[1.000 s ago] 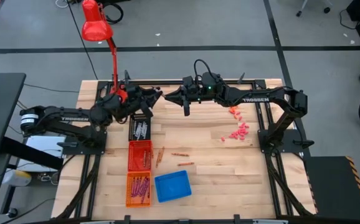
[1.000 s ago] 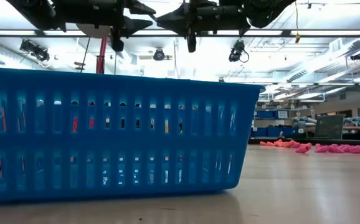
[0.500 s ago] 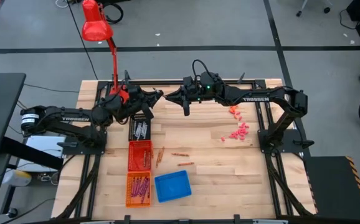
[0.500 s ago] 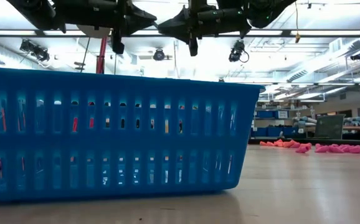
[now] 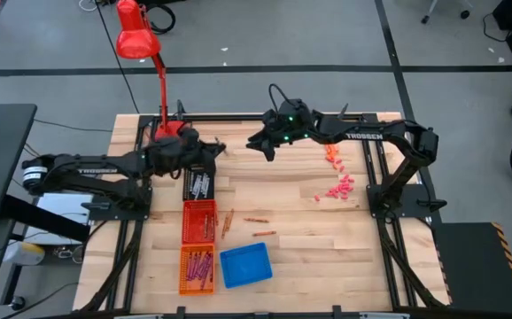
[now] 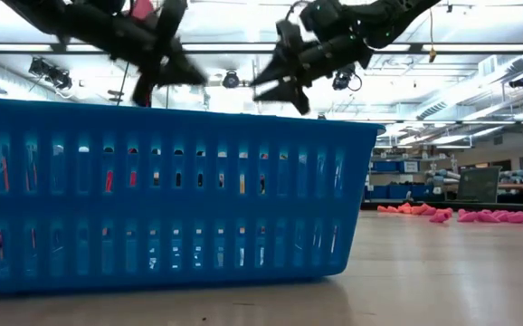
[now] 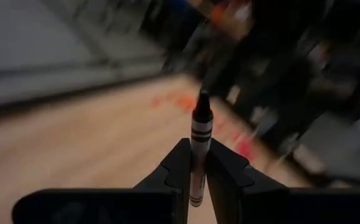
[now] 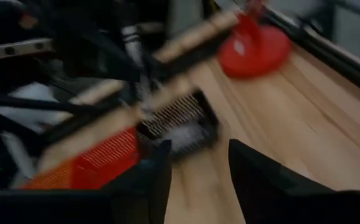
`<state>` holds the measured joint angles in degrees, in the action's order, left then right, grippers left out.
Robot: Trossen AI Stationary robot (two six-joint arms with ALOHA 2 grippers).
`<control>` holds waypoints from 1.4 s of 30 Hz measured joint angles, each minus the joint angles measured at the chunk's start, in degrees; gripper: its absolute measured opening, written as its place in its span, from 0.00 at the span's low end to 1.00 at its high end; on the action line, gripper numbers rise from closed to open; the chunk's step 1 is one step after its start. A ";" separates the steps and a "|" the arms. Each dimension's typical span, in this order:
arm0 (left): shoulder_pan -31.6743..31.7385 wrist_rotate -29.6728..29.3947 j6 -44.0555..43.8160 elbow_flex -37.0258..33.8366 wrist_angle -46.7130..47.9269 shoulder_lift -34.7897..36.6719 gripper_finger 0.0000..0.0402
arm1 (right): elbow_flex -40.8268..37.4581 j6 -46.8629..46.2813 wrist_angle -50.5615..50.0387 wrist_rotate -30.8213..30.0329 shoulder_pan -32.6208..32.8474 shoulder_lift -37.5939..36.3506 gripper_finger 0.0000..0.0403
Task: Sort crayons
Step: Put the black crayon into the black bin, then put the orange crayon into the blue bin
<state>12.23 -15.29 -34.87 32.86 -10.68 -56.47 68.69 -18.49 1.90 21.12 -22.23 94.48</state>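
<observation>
The left end effector (image 7: 197, 163) grasped a grey crayon (image 7: 199, 144); at its three o'clock, the right end effector (image 8: 194, 163) stood released.

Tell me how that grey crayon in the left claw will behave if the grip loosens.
The grey crayon looks stiff, standing straight between the left claw fingers. It is thin and round, so it would probably slip out easily and roll on the wooden table.
</observation>
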 joint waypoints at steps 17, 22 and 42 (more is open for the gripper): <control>-0.02 6.70 -20.42 -0.02 41.22 -0.57 0.11 | 0.00 3.80 -6.46 -1.98 -0.60 0.00 0.40; -0.04 11.35 -20.03 -0.04 44.33 -4.34 0.13 | 0.00 5.53 -6.44 -2.01 -0.38 0.00 0.40; -0.05 17.14 -21.27 0.67 36.31 -8.58 0.40 | 0.00 9.26 -8.41 -1.19 0.60 0.00 0.40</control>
<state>12.17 1.85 -56.14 33.53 25.63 -65.05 68.69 -9.23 -6.51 19.93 -21.63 94.48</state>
